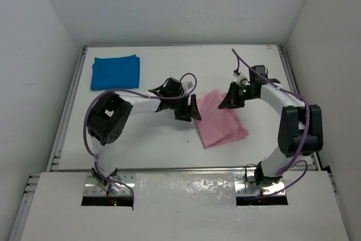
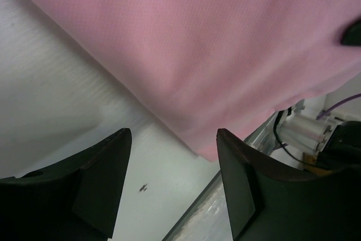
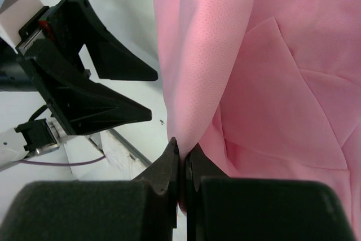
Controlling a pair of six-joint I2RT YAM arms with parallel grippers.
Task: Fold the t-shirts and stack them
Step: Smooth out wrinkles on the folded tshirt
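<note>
I have my right gripper (image 3: 183, 152) pinching a raised fold of the pink t-shirt (image 1: 224, 127), which lies partly folded right of centre on the table (image 1: 163, 145). My left gripper (image 1: 193, 109) is spread and empty just beside its left edge. The blue t-shirt (image 1: 115, 72) sits folded far left, well apart

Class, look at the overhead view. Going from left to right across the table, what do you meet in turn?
Blue shirt → left end effector → pink shirt → right arm's elbow.
</note>
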